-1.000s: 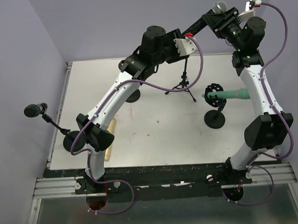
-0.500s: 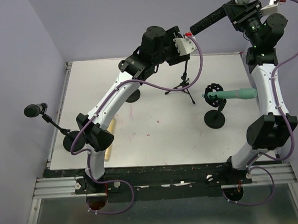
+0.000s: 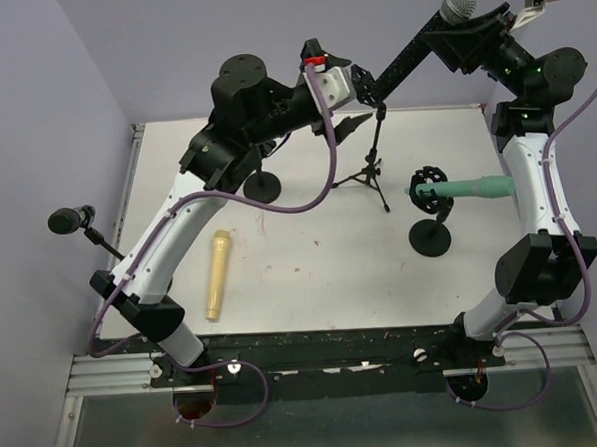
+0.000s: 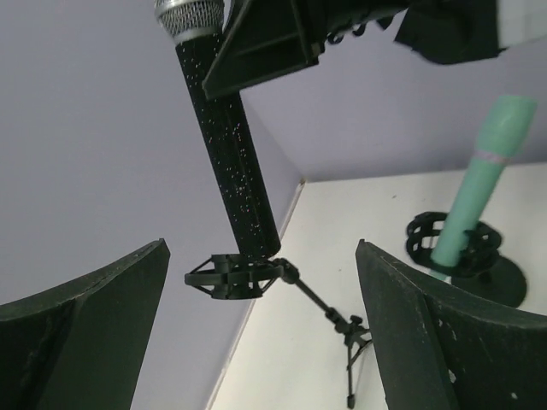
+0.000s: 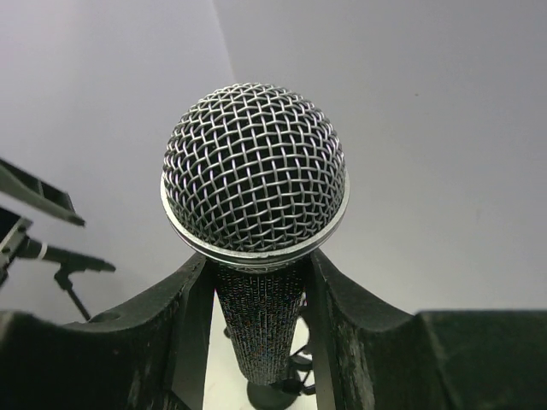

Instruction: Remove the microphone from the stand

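A black microphone [image 3: 410, 52] with a silver mesh head [image 5: 254, 166] slants high over the table's far side. My right gripper [image 3: 461, 37] is shut on its body just below the head, a finger [image 5: 184, 316] pressed to each side. Its lower end meets the top of the black clip [image 4: 235, 278] on the small tripod stand [image 3: 374, 164]; I cannot tell whether it still sits inside. My left gripper [image 3: 364, 83] is open wide beside the clip, its fingers [image 4: 85, 329] far apart and touching nothing.
A teal microphone [image 3: 462, 188] rests in a round-base stand [image 3: 430, 239] at the right. Another black microphone [image 3: 70, 219] is mounted on a stand at the table's left edge. A beige microphone [image 3: 217, 273] lies flat on the table, left of centre.
My left gripper has opened wide and its arm has swung left, uncovering the beige microphone. My right gripper has tilted the black microphone steeper, its head high.
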### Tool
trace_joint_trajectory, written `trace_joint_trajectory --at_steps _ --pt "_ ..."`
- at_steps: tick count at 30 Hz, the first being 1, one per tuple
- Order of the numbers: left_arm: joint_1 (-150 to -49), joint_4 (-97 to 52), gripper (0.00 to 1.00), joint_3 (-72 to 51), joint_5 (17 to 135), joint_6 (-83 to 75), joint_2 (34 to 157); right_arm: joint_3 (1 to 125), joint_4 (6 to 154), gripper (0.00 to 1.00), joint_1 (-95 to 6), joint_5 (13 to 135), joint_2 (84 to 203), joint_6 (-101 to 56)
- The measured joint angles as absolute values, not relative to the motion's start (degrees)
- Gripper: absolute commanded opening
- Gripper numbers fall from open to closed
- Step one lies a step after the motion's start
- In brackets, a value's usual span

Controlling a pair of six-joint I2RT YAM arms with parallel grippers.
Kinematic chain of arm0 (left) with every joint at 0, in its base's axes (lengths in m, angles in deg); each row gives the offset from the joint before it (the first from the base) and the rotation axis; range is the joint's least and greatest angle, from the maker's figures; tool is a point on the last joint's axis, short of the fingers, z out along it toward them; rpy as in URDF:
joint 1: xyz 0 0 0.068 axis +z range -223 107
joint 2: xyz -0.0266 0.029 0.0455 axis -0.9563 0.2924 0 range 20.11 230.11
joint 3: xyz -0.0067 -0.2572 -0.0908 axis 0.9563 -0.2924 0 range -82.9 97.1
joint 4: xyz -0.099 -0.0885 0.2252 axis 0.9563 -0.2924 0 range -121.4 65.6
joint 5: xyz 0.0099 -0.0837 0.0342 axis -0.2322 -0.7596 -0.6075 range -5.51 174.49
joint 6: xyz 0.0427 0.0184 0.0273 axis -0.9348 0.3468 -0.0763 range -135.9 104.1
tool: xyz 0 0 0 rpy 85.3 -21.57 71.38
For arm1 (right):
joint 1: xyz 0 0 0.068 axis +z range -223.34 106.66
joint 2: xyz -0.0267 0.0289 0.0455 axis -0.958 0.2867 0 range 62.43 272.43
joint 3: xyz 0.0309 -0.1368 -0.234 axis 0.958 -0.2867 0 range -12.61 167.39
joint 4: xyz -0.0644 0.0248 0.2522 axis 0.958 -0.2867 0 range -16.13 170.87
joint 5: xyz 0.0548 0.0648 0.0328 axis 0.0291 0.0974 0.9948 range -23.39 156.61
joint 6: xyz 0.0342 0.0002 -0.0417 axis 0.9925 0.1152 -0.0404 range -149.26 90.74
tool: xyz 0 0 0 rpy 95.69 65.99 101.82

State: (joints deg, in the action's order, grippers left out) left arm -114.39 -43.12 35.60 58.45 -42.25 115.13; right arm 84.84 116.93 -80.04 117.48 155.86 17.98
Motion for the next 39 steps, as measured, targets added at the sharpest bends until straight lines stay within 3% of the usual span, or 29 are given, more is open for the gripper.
trace_joint_trajectory --at_steps 6,12,19,21,24,31,39 --pt "-114.4 -43.9 0.9 32.3 52.1 -35.4 109.1 84.1 120.3 0.01 -77.7 125.7 153.8 17.6" --pt "-114.5 -44.5 0.88 30.0 51.8 -28.3 110.6 81.7 119.0 0.01 -68.5 129.6 151.6 14.6" --pt "-114.3 -46.4 0.69 28.8 52.3 -24.1 111.3 82.5 114.9 0.01 -62.7 130.2 152.1 11.5" --pt "-114.3 -46.1 0.71 28.2 52.6 -24.0 111.0 83.0 114.1 0.01 -62.2 130.2 152.4 11.2" --pt "-114.3 -45.6 0.83 25.9 54.6 -23.3 110.0 83.1 113.7 0.01 -61.5 130.2 152.6 11.1" --pt "-113.5 -45.0 0.82 22.5 62.4 -19.7 109.4 83.1 113.6 0.01 -60.0 130.1 152.6 11.5" --pt "-111.9 -39.6 0.8 20.5 59.1 -12.1 109.4 82.7 113.5 0.01 -59.7 129.1 152.6 12.3"
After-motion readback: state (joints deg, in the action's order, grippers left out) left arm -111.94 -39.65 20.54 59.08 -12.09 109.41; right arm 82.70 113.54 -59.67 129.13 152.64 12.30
